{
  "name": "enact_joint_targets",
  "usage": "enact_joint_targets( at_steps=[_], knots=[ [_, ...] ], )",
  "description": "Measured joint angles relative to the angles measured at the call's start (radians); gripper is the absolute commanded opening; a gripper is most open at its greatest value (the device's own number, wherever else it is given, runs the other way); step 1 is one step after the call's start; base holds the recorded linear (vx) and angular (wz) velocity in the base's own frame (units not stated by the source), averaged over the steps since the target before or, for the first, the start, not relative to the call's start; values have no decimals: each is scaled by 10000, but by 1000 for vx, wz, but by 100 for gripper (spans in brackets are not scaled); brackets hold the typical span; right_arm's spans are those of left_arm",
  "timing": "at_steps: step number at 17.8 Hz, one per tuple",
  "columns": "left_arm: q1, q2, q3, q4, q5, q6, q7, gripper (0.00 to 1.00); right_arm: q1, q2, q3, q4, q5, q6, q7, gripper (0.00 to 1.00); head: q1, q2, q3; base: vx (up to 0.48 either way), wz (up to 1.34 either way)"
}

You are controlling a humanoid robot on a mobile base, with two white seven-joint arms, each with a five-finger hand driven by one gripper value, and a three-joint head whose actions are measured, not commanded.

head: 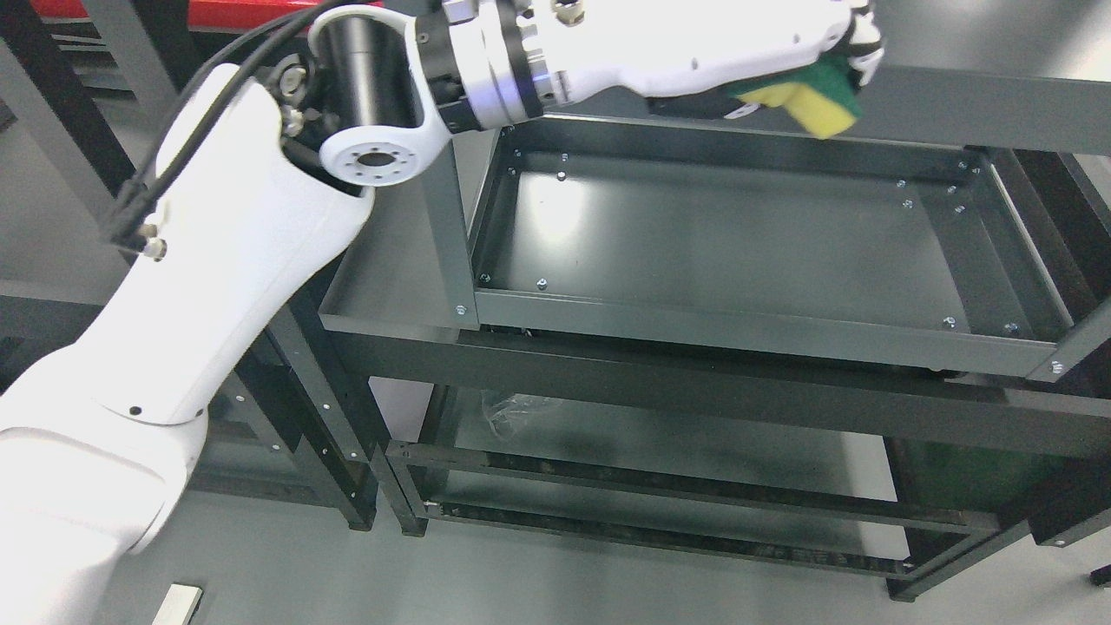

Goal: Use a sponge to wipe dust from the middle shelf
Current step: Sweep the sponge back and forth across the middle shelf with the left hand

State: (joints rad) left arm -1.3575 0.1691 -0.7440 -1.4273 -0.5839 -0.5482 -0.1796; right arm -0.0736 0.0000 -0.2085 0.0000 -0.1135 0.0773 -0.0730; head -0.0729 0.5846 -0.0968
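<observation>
Our left hand [781, 52] holds the sponge [816, 95] in closed fingers at 1 o'clock, above the middle shelf [720, 234]. We think its back rim could knock the sponge loose.

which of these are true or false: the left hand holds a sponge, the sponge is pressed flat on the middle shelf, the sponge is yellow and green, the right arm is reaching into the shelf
1. The left hand holds a sponge. True.
2. The sponge is pressed flat on the middle shelf. False: it is held up near the shelf's back rail, not flat on the tray surface.
3. The sponge is yellow and green. True.
4. The right arm is reaching into the shelf. False: no right arm shows in the head view.
</observation>
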Motion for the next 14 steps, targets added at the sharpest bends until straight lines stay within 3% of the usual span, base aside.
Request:
enact_joint_targets(
  at_steps=[6,14],
  knots=[
    [-408,-761,-1649,660,1035,1359,1089,1,0,0,0,0,0,1,-1,100,0,0,0,0,0],
    [-520,-1239,-3334,1065,1708,1584,1281,2,0,0,0,0,0,1,-1,100,0,0,0,0,0]
  ],
)
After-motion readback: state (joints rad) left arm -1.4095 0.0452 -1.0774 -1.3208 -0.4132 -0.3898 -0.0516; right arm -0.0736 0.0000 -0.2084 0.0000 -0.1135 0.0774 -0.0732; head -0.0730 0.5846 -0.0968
